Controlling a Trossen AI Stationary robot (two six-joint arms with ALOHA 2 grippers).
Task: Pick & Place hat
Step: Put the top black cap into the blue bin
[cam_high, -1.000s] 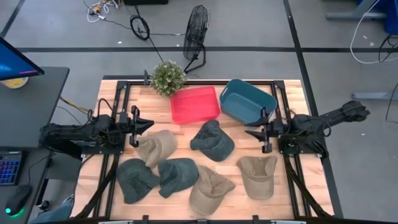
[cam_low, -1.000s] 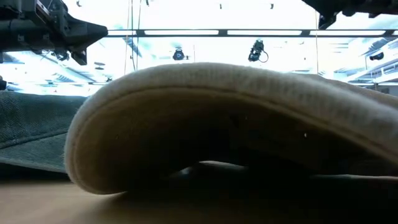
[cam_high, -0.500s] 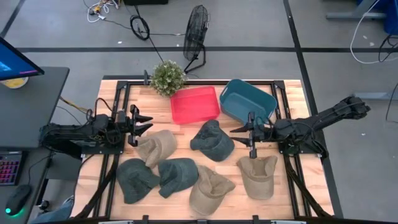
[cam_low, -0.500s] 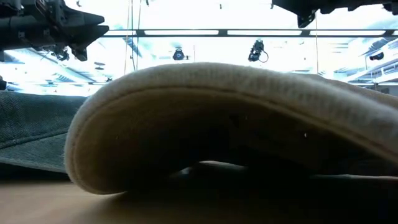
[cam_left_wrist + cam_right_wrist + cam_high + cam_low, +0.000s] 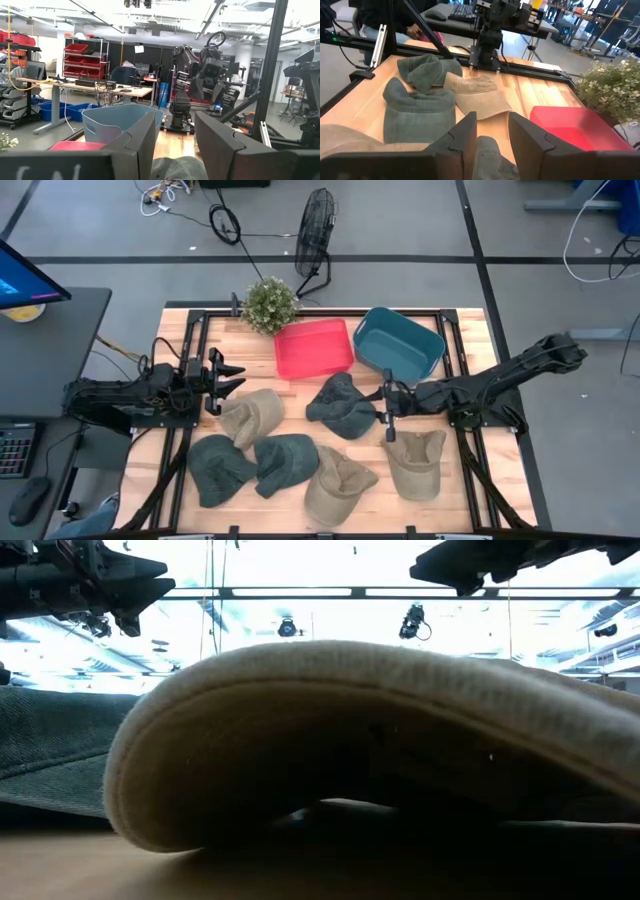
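Observation:
Several hats lie crown-up on the wooden table. A dark green hat [image 5: 342, 405] is at the centre, with tan hats [image 5: 252, 417] [image 5: 415, 462] [image 5: 338, 485] and two more dark green ones [image 5: 218, 468] [image 5: 285, 462] around it. My right gripper [image 5: 385, 402] hovers open, level and pointing toward the table's left, over the centre hat's right edge [image 5: 487, 156], high above it in the low view [image 5: 430, 568]. My left gripper [image 5: 226, 379] waits open above the table's left side [image 5: 175, 145], beside the tan hat there.
A red bin [image 5: 313, 347] and a blue bin [image 5: 400, 345] stand at the far side, with a potted plant [image 5: 270, 303] left of them. Black frame rails [image 5: 190, 350] run along both sides. A tan hat's brim [image 5: 350, 740] fills the low view.
My right gripper has reached toward the table's left, from the right rail to the centre dark green hat's right edge, sinking a little and turning, still part open. My left gripper has opened and stayed where it was. No hat has moved.

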